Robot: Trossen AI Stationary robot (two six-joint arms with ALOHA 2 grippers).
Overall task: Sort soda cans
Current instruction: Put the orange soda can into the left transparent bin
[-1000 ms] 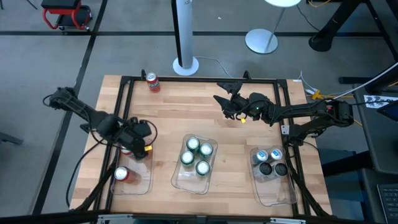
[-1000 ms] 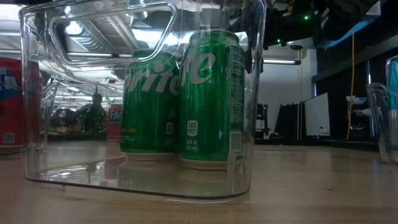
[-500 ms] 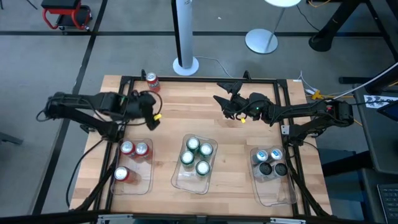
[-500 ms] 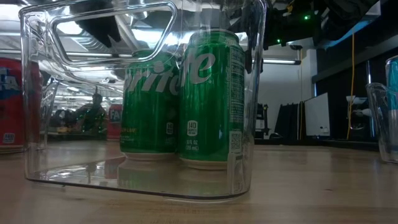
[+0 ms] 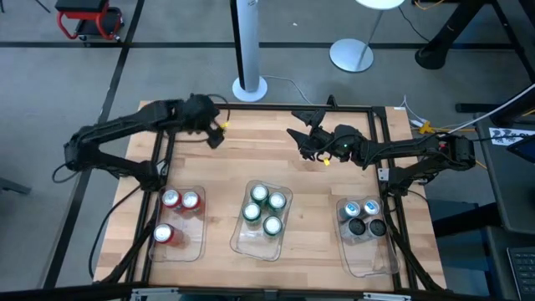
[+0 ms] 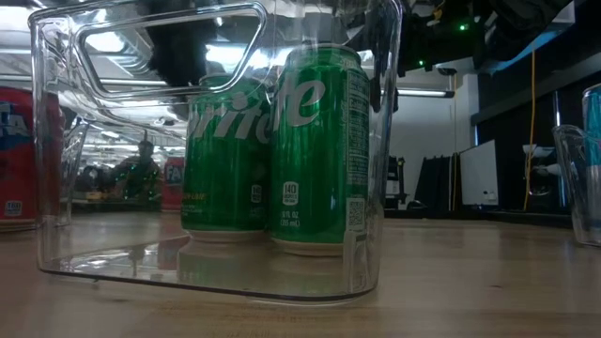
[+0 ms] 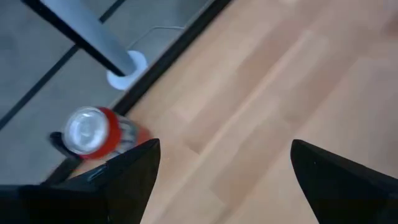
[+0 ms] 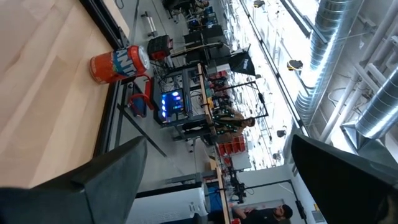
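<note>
Soda cans are sitting sorted at the table's near edge: three small red cylindrical cans with silver tops (image 5: 179, 201) in the clear plastic rectangular tray on the left (image 5: 199, 244), four green cans (image 5: 264, 210) in the middle clear tray (image 5: 242, 242), four silver-blue and dark cans (image 5: 363, 216) in the right clear tray (image 5: 376, 263); farther back, the right gripper (image 5: 299, 134) is hanging idle over mid-table, its fingers spread wide and empty; at the far left corner, the left gripper (image 5: 216, 134) is hovering with fingers apart, holding nothing; the last red soda can (image 7: 93, 130) is standing upright just beyond it, by the black frame edge (image 5: 251, 106), clearly nearer the left arm than the right.
</note>
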